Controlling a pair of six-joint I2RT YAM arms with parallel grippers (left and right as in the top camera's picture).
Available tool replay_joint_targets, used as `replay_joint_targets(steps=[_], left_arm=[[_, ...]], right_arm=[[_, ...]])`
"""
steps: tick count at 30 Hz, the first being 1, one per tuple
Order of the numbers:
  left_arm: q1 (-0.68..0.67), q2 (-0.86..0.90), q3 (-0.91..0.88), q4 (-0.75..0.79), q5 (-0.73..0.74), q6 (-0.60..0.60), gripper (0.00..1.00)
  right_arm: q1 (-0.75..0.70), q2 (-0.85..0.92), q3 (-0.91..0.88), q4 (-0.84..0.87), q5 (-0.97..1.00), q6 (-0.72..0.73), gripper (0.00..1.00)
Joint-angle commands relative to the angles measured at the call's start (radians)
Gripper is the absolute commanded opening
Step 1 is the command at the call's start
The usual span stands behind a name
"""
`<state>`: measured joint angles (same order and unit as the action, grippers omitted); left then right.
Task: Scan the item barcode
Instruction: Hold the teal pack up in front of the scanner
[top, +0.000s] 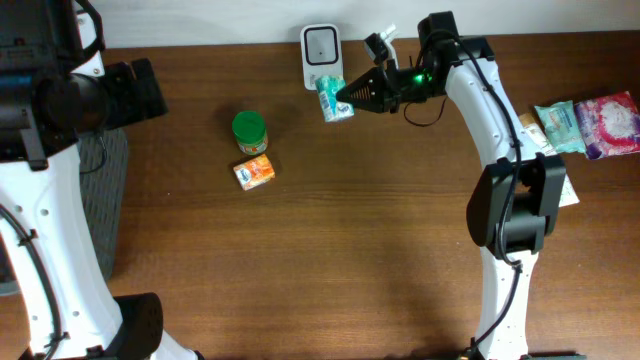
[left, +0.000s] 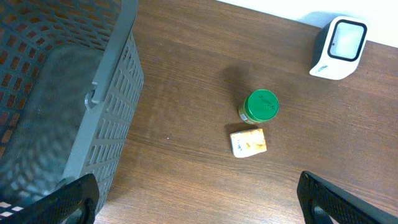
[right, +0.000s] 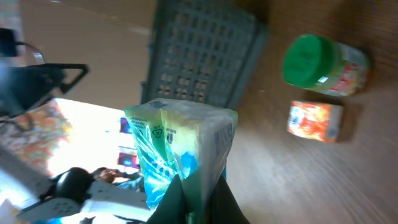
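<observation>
The right arm stretches toward the scanner, its right gripper clamped on a packet just beside it. The left gripper stands wide open, well left of the scanner.

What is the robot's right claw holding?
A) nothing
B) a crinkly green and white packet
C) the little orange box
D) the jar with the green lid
B: the right gripper is shut on the green and white packet, while the jar and orange box sit on the table.
</observation>
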<state>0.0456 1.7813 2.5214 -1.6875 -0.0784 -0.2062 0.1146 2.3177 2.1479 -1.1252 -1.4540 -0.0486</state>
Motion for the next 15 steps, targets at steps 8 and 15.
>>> replay_joint_targets(steps=[8, 15], left_arm=[[0.003, -0.004, 0.003, 0.000, 0.007, -0.005, 0.99], [0.003, -0.004, 0.003, 0.000, 0.007, -0.006, 0.99]], right_arm=[[-0.103, -0.013, -0.003, 0.051, -0.098, -0.022, 0.04], [-0.057, -0.013, -0.003, 0.043, -0.098, -0.022, 0.04]])
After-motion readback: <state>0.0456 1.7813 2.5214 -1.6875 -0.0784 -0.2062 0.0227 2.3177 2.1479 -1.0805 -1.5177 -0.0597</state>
